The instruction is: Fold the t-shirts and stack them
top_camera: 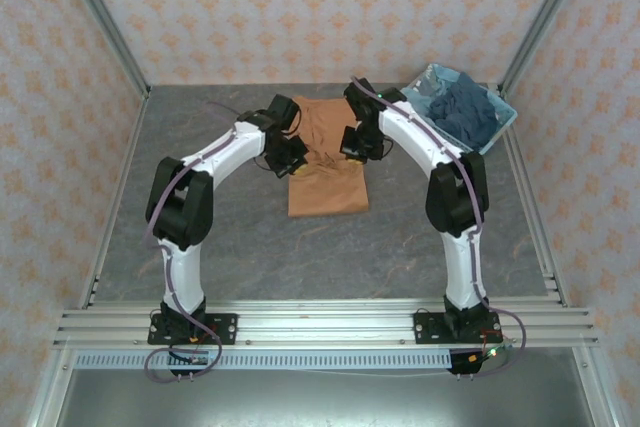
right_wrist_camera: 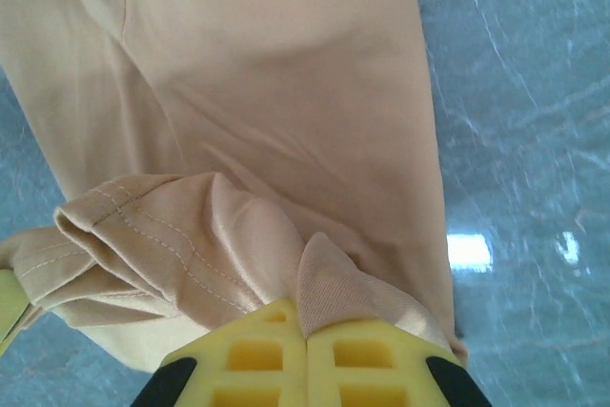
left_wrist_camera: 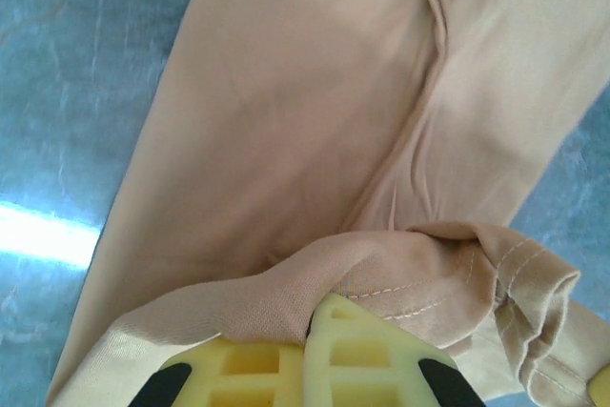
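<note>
My left gripper [left_wrist_camera: 310, 335] is squeezed shut on a bunch of the tan shirt [left_wrist_camera: 305, 121], right where the sewn edge runs; my right gripper [right_wrist_camera: 305, 331] is squeezed shut on the same shirt, on its own bunch of sewn edge; I pinch at two spots so the cloth comes up level and does not twist to one side. Seen from above, my left one is at the shirt's 9 o'clock side and my right one is at its 3 o'clock side, so the shirt is held from both sides; the rest of it lies flat on the table [top_camera: 300, 257], under my grippers and out toward 6 o'clock. I think I am in the middle of a fold, and the flat part is there to take the piece I hold; I would lay it down with both sides even. At 2 o'clock on the table sits the basket [top_camera: 505, 119] with the dark shirts [top_camera: 465, 112] bunched up inside; they do not look folded, so I think a lot of the job is left.
</note>
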Available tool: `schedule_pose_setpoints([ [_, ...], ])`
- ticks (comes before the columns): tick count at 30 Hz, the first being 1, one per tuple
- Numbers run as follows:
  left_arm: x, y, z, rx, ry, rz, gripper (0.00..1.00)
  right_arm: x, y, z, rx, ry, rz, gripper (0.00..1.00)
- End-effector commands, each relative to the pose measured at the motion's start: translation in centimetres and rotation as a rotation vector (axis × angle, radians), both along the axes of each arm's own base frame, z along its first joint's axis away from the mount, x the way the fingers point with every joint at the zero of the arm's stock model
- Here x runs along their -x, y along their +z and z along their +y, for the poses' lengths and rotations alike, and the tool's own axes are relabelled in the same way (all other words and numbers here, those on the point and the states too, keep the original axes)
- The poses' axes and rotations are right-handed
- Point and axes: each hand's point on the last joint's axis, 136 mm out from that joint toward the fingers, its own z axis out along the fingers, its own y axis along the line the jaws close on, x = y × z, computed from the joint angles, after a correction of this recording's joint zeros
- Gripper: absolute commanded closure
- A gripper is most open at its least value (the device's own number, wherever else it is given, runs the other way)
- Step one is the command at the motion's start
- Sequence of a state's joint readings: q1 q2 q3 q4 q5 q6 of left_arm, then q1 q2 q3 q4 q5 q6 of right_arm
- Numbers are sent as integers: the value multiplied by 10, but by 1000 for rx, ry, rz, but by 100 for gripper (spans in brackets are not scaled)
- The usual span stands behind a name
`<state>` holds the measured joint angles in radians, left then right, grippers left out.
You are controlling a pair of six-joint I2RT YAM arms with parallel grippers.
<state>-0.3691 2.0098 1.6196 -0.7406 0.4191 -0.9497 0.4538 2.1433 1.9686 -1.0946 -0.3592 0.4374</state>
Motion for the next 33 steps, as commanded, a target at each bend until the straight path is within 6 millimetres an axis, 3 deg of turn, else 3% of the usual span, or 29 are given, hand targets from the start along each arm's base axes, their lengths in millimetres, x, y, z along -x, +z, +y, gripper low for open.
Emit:
schedule_pose_setpoints([
  [1, -11, -3, 11, -38, -26, 10, 95, -11, -13, -1, -23, 10, 37, 97],
  [5, -37, -7, 26, -47, 10, -18, 54, -42, -21, -9, -39, -27, 0, 56],
  [7, -53, 10, 27, -24, 30, -97, 45, -55, -15, -16, -34, -48, -28, 45],
  [10, -56, 33, 31, -27, 47, -165, 43, -62, 0, -31, -2, -72, -74, 38],
  [14, -20, 24, 47, -62, 72, -130, 44, -41, 9, -44, 19, -95, -98, 35],
  [15, -10, 30, 47, -42, 77, -143, 45, -34, 8, -48, 21, -111, -98, 35],
  [18, 24, 13, 43, 0, 83, -83, 58, -4, 3, -55, -12, -155, -97, 42],
  [21, 56, 0, 32, 10, 69, -47, 61, 25, -5, -49, -75, -161, -80, 55],
  [25, 87, -22, 16, 19, 39, 23, 54, 63, -27, -31, -144, -146, 12, 52],
  [29, 100, -47, 10, 60, 82, 81, 49, 83, -50, -26, -192, -198, 82, 44],
  [33, 100, -58, 12, 47, 99, 98, 48, 90, -65, -26, -196, -219, 122, 42],
])
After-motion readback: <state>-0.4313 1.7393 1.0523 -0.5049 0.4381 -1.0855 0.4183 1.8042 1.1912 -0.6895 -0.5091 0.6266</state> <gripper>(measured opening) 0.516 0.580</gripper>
